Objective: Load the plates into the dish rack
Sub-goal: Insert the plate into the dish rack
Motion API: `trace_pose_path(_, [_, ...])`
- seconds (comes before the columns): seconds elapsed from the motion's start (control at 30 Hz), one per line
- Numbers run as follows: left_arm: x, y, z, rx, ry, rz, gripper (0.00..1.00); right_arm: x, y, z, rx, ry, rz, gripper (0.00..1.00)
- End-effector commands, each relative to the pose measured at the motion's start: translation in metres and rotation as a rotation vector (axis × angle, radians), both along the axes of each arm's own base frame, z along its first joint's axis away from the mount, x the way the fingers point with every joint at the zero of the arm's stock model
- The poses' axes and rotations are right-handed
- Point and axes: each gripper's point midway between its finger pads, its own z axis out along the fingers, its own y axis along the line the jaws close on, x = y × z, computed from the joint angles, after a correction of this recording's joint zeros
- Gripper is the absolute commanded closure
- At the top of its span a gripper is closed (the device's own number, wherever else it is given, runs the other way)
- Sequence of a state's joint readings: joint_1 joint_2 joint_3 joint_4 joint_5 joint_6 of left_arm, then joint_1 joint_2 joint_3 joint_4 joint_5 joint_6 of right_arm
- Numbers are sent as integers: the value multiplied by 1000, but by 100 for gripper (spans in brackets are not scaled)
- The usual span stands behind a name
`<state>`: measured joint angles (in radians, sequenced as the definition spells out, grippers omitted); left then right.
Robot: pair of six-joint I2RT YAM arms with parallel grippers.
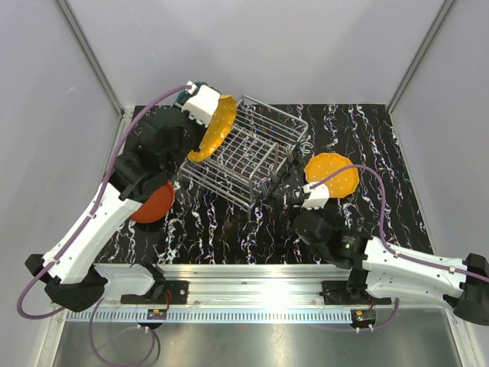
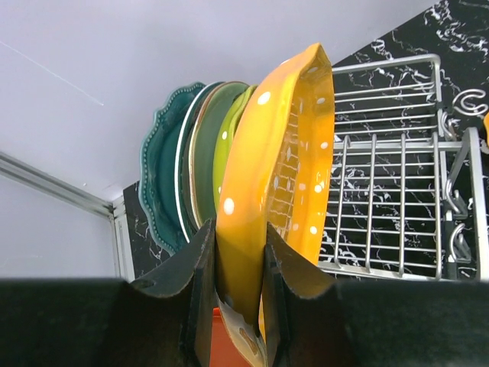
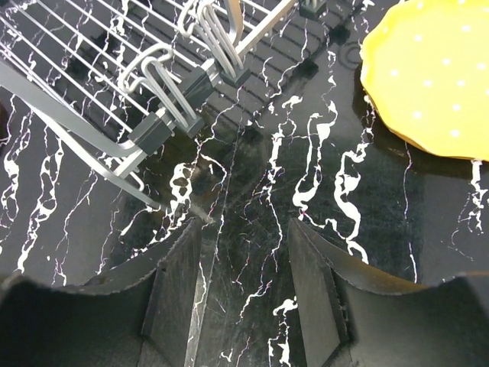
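My left gripper is shut on the rim of a dotted orange plate and holds it upright at the left end of the silver wire dish rack. Right behind it stand a yellow-green plate, a mint green plate and a teal scalloped plate. In the top view the held plate is tilted against the rack's left side. A second dotted orange plate lies flat to the right of the rack. My right gripper is open and empty, low over the table by the rack's near corner.
A red-orange plate lies flat on the black marbled table under my left arm. The second dotted plate sits at the upper right of the right wrist view. Grey walls enclose the table on three sides.
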<state>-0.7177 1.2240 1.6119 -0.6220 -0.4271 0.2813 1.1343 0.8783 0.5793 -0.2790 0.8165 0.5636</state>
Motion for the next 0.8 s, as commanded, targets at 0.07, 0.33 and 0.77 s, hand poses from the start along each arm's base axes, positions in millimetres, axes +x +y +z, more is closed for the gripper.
trace_pose_path(0.07, [10,6,58,-139,-200,40,100,6,3,-1,19,0,6,44])
trace_pose_path(0.33, [16,16,53,-137,-197,89,100,10,4,-7,15,15,7,44])
trace_pose_path(0.77, [20,15,42,-122,-184,95,100,13,5,-14,17,34,7,43])
